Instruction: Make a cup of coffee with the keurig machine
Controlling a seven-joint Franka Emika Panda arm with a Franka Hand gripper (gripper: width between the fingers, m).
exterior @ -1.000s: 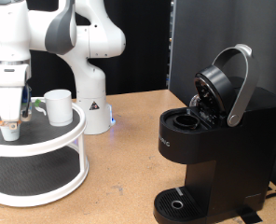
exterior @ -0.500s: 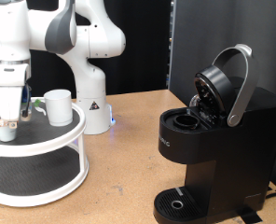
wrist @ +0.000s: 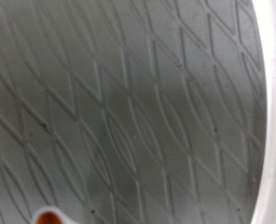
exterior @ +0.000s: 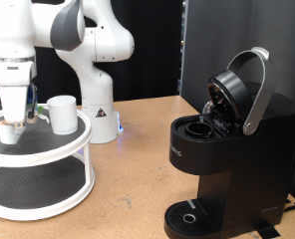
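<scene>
While the keurig machine (exterior: pixel 232 149) stands at the exterior view's right with its lid tipped up and back, silver-grey handle arching over it and the pod chamber open to the room, the arm is busy at the far left. The gripper (exterior: pixel 10 116) hangs straight down over the top shelf of a white two-tier round stand (exterior: pixel 43 159), right above a small white pod (exterior: pixel 7 132) sitting on that shelf's dark mat. From where I stand the fingers are lost against the pod and the hand's body, so I cannot tell whether they have hold of it. The cup (exterior: pixel 61 114), a plain white mug, stands upright on the same shelf, just beside the gripper toward the exterior view's right, handle turned to the gripper. The wrist view fills with the grey diamond-patterned mat (wrist: pixel 129 103), the stand's white rim curving along one edge, and a blurred white-and-brown sliver at the frame's border.
</scene>
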